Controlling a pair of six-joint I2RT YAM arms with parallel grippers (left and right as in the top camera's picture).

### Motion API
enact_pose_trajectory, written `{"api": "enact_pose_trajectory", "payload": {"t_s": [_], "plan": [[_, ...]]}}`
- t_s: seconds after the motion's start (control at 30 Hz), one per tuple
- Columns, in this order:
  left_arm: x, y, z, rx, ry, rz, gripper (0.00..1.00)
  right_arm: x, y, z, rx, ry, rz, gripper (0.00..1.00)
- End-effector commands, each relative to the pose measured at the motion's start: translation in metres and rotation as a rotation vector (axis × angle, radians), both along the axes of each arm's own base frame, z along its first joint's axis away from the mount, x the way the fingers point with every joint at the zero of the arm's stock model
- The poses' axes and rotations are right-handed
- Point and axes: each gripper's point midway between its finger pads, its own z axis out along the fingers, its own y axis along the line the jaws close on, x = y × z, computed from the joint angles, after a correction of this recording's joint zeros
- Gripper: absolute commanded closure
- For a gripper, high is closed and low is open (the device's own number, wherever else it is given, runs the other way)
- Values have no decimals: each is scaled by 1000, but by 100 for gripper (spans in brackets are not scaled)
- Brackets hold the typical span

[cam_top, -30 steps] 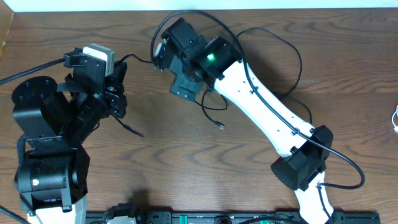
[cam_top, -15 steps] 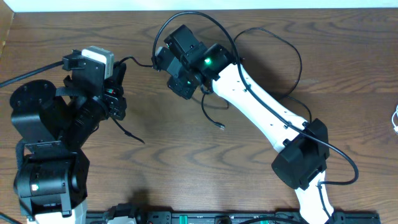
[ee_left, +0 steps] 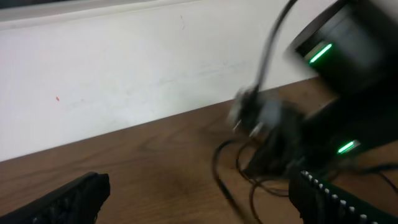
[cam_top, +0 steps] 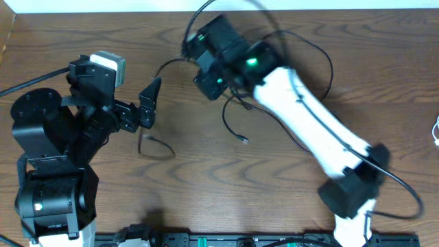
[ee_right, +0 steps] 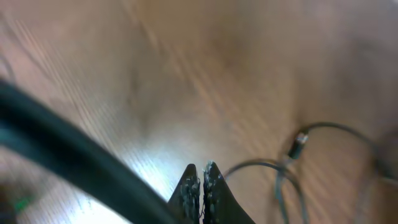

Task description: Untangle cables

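The thin black cord [cam_top: 322, 63] loops across the far middle of the table; one plug end [cam_top: 243, 139] lies below the right arm. Another stretch [cam_top: 164, 65] runs to my right gripper [cam_top: 206, 74], which is blurred and shut on it. In the right wrist view the fingertips [ee_right: 201, 180] are pressed together, and the black cord [ee_right: 273, 165] curves out beside them. My left gripper [cam_top: 151, 104] stands wide open and holds nothing, with a loose cord end [cam_top: 154, 144] on the table just below it. In the left wrist view the black cord [ee_left: 224, 180] lies between the spread fingers [ee_left: 202, 205]. The white cord [cam_top: 437, 130] shows at the right edge.
A white wall [ee_left: 124, 74] borders the table's far edge. The right arm's white link [cam_top: 309, 116] crosses the table diagonally, and thick black robot leads [cam_top: 384, 185] trail near its base. The left arm's base [cam_top: 48, 171] fills the near left corner.
My left gripper opened and let the black cord fall to the table. The right gripper shut on the cord and swung to the right and away, blurred in motion.
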Motion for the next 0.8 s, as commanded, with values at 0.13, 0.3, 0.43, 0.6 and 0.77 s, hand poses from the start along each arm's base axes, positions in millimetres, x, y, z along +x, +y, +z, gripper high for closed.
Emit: {"api": "enact_pose_trajectory", "payload": {"t_s": [0.13,0.3,0.43,0.6,0.77], "plan": [[-2,0,3,-2,-6,5,2,17,-123,118,0,-270,-337,99],[-3,0,0,-3,7,5,2,26,-243,177,-68,-460,-675,99],[-3,0,0,-10,12,7,2,26,-340,213,-83,-570,-935,99],[-4,0,-3,-11,22,7,2,16,-434,249,3,-677,-1159,99],[-4,0,-6,-12,38,7,2,0,-497,256,269,-637,-1324,99]]}}
